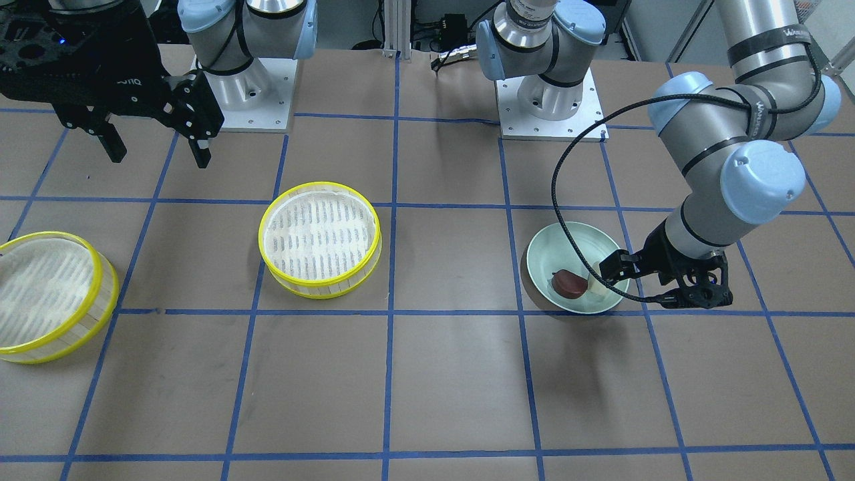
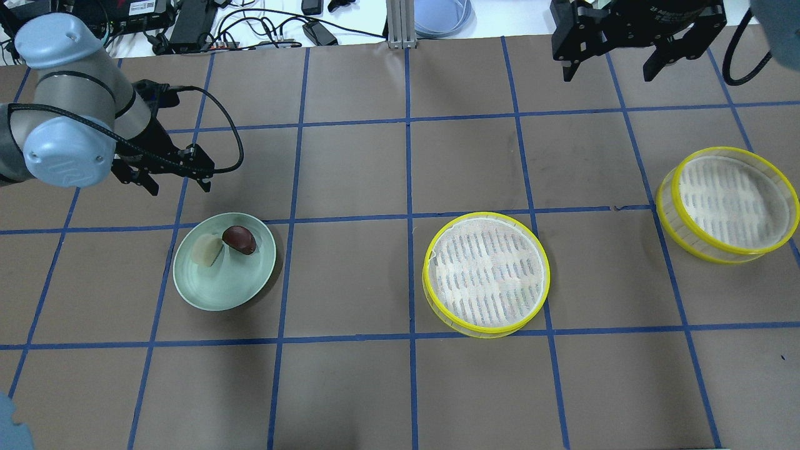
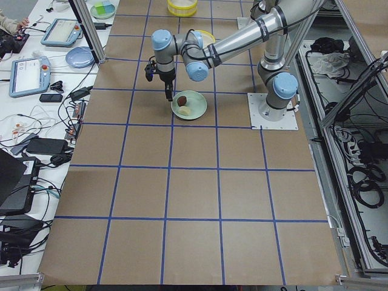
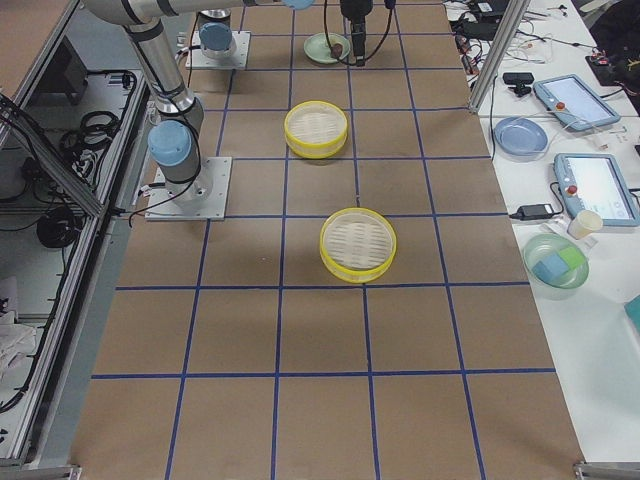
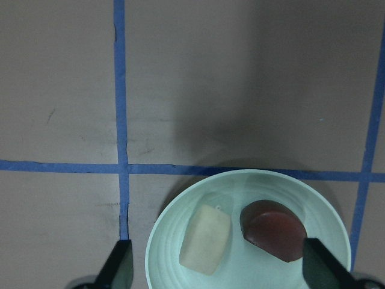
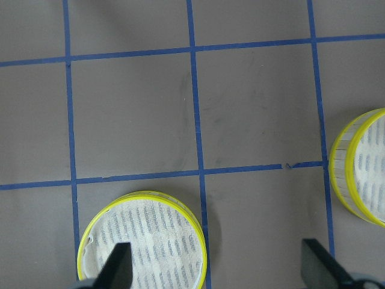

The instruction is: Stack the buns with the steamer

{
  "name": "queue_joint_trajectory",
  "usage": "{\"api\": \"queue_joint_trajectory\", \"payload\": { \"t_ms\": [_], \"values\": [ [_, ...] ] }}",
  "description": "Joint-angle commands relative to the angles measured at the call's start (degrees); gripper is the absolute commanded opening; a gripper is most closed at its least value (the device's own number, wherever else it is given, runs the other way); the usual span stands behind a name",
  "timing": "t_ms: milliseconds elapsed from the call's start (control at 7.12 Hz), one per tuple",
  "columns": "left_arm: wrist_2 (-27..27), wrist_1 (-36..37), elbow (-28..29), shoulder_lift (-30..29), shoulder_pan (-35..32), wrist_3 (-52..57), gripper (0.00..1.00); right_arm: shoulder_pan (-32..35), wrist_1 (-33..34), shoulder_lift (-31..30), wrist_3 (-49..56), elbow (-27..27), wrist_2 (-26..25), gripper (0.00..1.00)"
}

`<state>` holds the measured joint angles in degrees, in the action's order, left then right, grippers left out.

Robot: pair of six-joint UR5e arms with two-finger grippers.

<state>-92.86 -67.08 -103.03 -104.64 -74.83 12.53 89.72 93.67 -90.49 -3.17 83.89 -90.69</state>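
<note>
Buns sit side by side on the pale green plate (image 2: 225,287): a dark reddish-brown bun (image 2: 239,240) and a cream-white bun (image 2: 207,250). The left gripper (image 2: 180,185) hangs just above the plate, jaws spread and empty. The right gripper (image 2: 609,75), also spread and empty, hovers above the near steamer basket (image 2: 486,275) and the far steamer basket (image 2: 728,203).
</note>
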Motion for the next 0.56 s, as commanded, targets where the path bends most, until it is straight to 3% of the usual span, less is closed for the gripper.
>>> {"api": "queue_joint_trajectory", "payload": {
  "t_ms": [0,421],
  "values": [
    [-1.9,-0.4,-2.8,-2.7,2.2,2.2,1.00,-0.2,-1.4,0.0,0.7,0.5,-0.4,1.00],
    [-0.8,-4.9,-3.7,-3.5,2.2,1.5,1.00,0.0,-4.1,-0.2,0.2,3.2,-0.4,1.00]
  ]
}}
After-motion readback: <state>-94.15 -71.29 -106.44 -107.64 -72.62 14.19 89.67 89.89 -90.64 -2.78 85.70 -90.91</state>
